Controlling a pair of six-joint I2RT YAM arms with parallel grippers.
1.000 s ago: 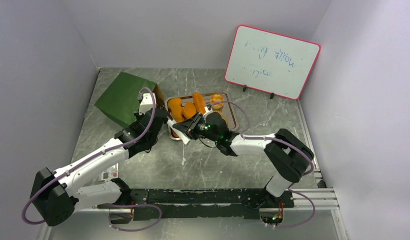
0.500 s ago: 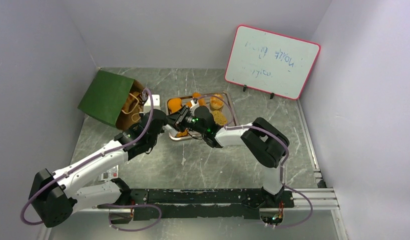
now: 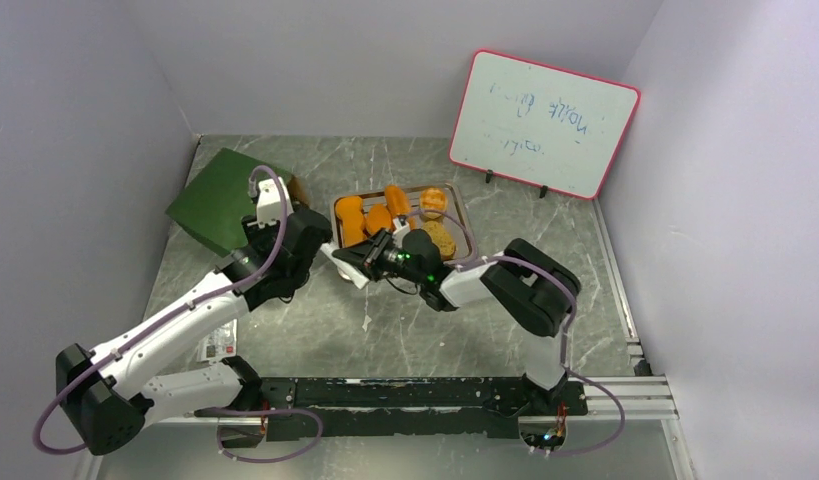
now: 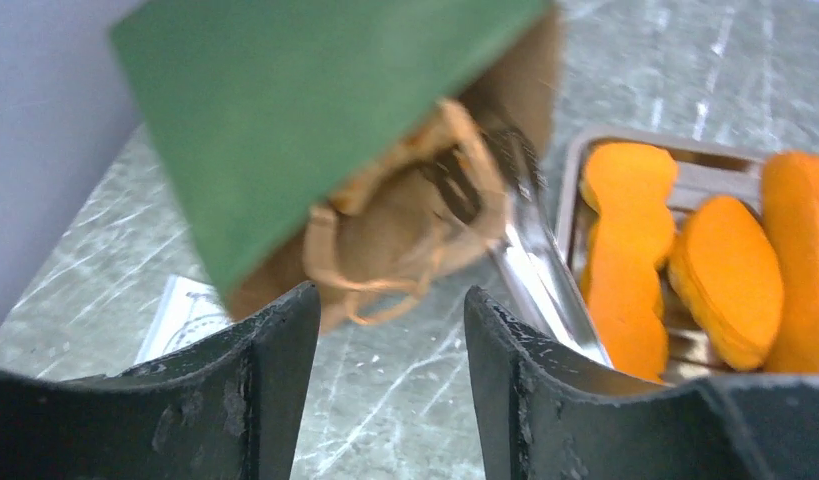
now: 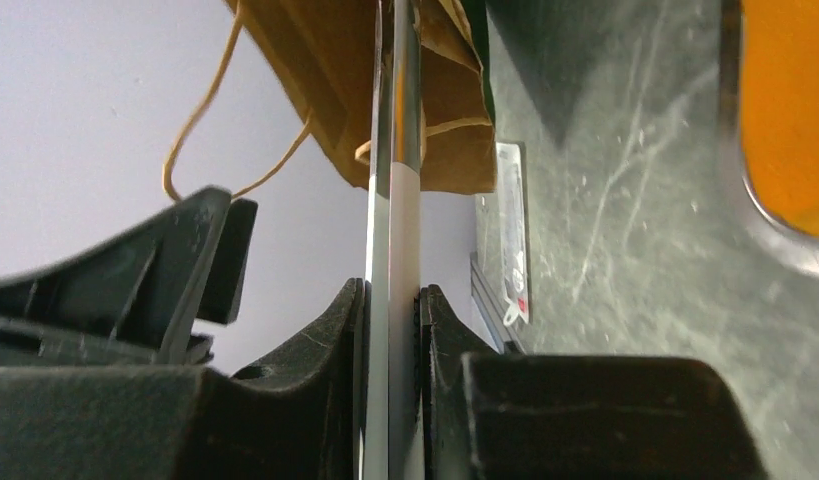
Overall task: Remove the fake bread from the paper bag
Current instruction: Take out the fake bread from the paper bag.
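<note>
My right tool (image 5: 390, 300) is clamped tight on the tongs (image 5: 395, 150), which point left into the mouth of the paper bag (image 4: 315, 110), presumably to fish inside. My left tool (image 4: 390, 310) gapes empty beside the bag. The fake bread (image 4: 625, 250) lies on the tray (image 4: 675, 146), to the bag's right.

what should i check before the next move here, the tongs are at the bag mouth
1. Hold on the tongs: ok, the right gripper is shut with both blades pinched together.
2. Tongs tip in the paper bag: ok, it reaches into the opening.
3. Bread caught at the tip: cannot tell, the bag hides it.
4. Bag steadied: not ok, the left gripper is open and apart from the bag.
5. Room on the tray: cannot tell, the fake bread covers much of it and the right arm hides the near edge.
</note>
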